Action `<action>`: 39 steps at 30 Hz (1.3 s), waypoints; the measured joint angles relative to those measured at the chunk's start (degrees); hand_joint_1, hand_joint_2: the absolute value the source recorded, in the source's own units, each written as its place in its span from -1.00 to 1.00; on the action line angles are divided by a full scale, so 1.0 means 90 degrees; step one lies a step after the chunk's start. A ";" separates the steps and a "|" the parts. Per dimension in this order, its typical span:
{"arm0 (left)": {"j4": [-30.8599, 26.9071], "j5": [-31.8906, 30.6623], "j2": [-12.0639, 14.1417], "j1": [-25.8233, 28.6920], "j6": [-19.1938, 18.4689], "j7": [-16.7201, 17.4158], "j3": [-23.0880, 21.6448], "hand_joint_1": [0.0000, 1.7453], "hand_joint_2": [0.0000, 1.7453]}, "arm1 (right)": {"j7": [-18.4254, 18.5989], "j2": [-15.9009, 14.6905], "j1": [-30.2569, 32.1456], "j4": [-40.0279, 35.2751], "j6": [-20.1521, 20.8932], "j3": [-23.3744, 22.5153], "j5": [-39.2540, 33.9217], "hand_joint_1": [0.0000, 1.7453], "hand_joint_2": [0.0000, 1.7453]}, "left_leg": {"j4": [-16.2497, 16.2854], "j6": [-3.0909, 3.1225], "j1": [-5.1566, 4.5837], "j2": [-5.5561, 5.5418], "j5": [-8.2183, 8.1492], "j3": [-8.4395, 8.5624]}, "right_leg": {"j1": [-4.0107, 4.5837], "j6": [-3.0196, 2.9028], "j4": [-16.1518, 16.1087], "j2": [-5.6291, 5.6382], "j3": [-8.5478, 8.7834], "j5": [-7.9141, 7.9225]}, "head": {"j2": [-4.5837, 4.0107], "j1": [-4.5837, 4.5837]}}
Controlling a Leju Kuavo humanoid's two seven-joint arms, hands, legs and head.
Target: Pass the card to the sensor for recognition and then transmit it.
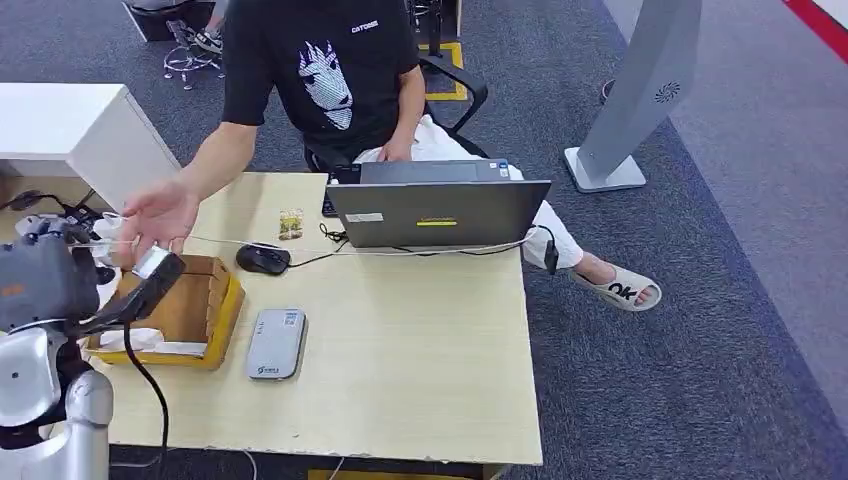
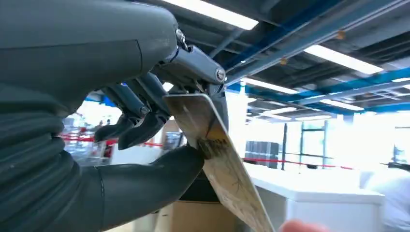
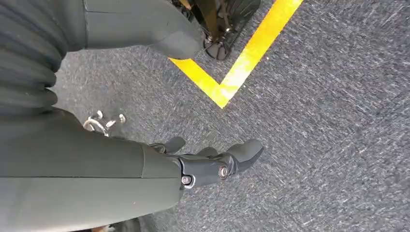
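My left hand (image 1: 142, 288) is raised over the table's left side and pinches a pale card (image 1: 152, 262) between thumb and fingers. The left wrist view shows the card (image 2: 220, 159) close up, sticking out past the thumb of that hand (image 2: 145, 125). A person's open hand (image 1: 160, 214) hovers just below the card's outer end; whether it touches the card I cannot tell. The grey card sensor (image 1: 277, 343) lies flat on the table to the right of my hand. My right hand (image 3: 212, 164) hangs over the carpet, fingers apart and holding nothing.
An open cardboard box (image 1: 205, 300) with white paper inside sits under my left hand. A black mouse (image 1: 263, 258), a small packet (image 1: 291, 223) and an open laptop (image 1: 437, 210) with cables stand further back. The person sits behind the table (image 1: 420, 350).
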 joint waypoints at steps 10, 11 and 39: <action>0.0080 0.0459 -0.0071 -0.0471 -0.0398 -0.0535 0.0158 1.00 1.00 | 0.0022 0.0000 -0.0050 0.0002 0.0068 0.0046 0.0165 -1.00 1.00 | 0.0001 0.0005 -0.0001 -0.0007 0.0005 -0.0007 | -0.0001 0.0003 -0.0001 -0.0009 0.0002 0.0002 | 0.0000 0.0005; 0.0105 0.0391 -0.0122 -0.0557 -0.0435 -0.0617 0.0211 1.00 1.00 | 0.0022 0.0000 -0.0061 0.0002 0.0068 0.0046 0.0172 -1.00 1.00 | 0.0001 0.0005 -0.0001 -0.0002 0.0005 -0.0005 | -0.0001 0.0004 -0.0001 -0.0005 0.0001 0.0004 | 0.0000 0.0005; -0.0532 0.0721 -0.1117 -0.0289 -0.0185 -0.1185 0.0056 -1.00 1.00 | 0.0000 0.0000 -0.0067 0.0002 0.0175 0.0022 0.0146 -1.00 1.00 | 0.0002 0.0005 -0.0003 -0.0005 0.0005 -0.0006 | -0.0002 0.0004 -0.0001 -0.0004 0.0001 0.0003 | 0.0000 0.0005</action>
